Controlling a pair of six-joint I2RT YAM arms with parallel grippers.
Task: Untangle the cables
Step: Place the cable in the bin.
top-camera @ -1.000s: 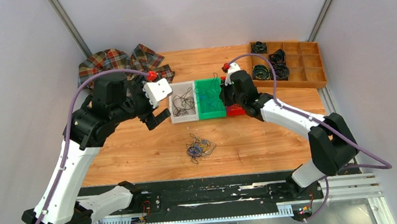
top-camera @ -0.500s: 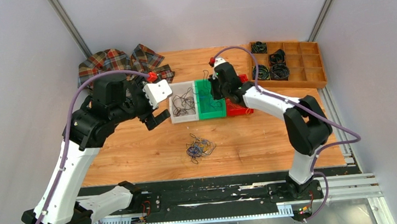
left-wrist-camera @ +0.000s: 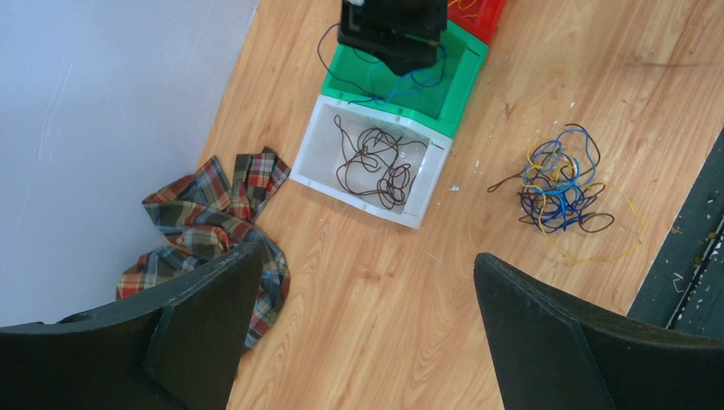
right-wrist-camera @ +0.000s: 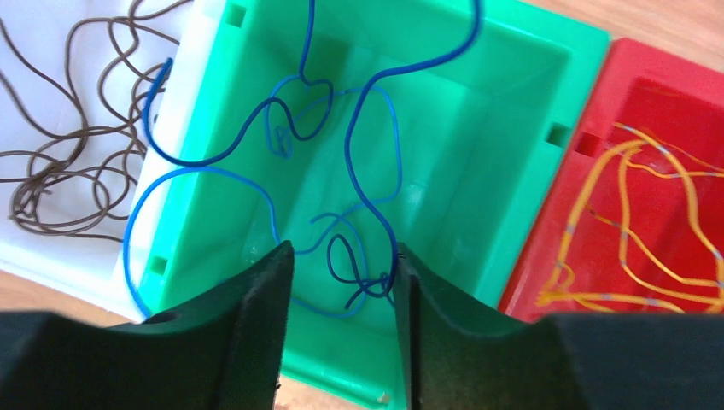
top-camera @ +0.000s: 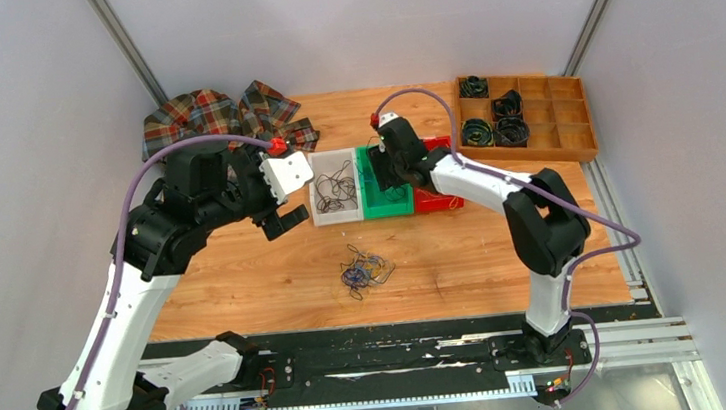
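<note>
A tangled bundle of blue, yellow and black cables (top-camera: 363, 270) (left-wrist-camera: 559, 188) lies on the wooden table in front of the bins. My right gripper (top-camera: 388, 170) (right-wrist-camera: 341, 256) hovers open over the green bin (top-camera: 386, 203) (right-wrist-camera: 512, 171). Loose blue cables (right-wrist-camera: 376, 171) hang and lie in that bin, one strand brushing the inner face of the right finger. Dark brown cables (top-camera: 335, 188) (left-wrist-camera: 376, 162) sit in the white bin (left-wrist-camera: 367, 205), and yellow-orange ones (right-wrist-camera: 632, 213) in the red bin (right-wrist-camera: 649, 94). My left gripper (top-camera: 283, 198) (left-wrist-camera: 369, 254) is wide open above bare wood, left of the white bin.
A plaid cloth (top-camera: 215, 114) (left-wrist-camera: 213, 209) is crumpled at the back left. At the back right a wooden tray (top-camera: 580, 149) holds thick black coiled cords. The black rail (top-camera: 374, 360) runs along the near edge.
The right arm swung left a little and lowered over the green bin, and its jaws parted. The left arm barely shifted.
</note>
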